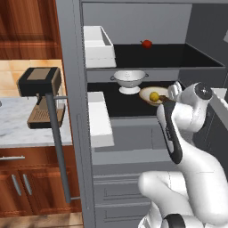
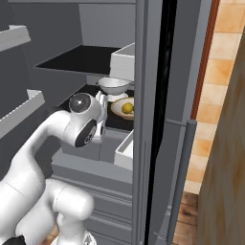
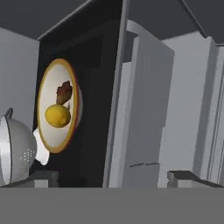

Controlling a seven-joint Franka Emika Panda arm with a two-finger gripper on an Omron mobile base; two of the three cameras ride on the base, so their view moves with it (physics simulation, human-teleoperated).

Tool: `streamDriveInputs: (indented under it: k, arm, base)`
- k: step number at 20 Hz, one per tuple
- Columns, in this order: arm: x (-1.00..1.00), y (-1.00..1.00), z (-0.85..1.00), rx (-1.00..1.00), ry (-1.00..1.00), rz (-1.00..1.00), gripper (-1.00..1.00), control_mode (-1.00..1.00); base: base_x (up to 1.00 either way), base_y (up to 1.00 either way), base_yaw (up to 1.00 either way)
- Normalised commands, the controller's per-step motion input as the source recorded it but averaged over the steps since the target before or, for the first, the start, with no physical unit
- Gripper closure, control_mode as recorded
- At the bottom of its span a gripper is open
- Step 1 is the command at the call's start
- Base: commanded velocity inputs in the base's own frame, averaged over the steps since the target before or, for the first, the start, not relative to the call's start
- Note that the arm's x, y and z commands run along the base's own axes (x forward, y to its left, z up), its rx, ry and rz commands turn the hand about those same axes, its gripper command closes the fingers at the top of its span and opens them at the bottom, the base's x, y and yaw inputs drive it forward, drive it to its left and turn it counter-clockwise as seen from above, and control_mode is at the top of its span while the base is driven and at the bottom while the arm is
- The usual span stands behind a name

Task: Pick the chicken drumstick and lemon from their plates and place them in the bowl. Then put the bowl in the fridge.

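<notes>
The fridge (image 1: 129, 153) stands open. On its black middle shelf rests the tan bowl (image 1: 146, 94) (image 2: 117, 107) (image 3: 54, 135). Inside the bowl lie the yellow lemon (image 1: 154, 96) (image 2: 127, 108) (image 3: 57, 115) and the brown chicken drumstick (image 3: 64, 92) (image 1: 164, 99). My gripper (image 3: 114, 178) is open and empty, drawn back from the bowl at the shelf's front right, with its hand (image 1: 174, 90) just beside the bowl's rim. The hand view is rolled, so the bowl appears on edge there. The plates are out of view.
A metal colander (image 1: 129, 80) (image 2: 115, 85) (image 3: 15, 148) sits just behind the bowl. A small red fruit (image 1: 146, 43) lies on the upper shelf. White door bins (image 1: 100, 120) and the grey bar handle (image 1: 57, 142) are at left, beside a coffee machine (image 1: 40, 95).
</notes>
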Motion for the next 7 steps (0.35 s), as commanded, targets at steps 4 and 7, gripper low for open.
streamDriveInputs:
  k: [4, 7]
  arm:
    - [-0.81, 0.09, 0.0, -0.16, 0.1, 0.35, -1.0, -1.0]
    - [-0.75, 0.17, 0.0, -0.25, 0.13, 0.41, -1.0, -1.0]
  base:
    - [0.0, 0.0, 0.0]
    - [0.0, 0.0, 0.0]
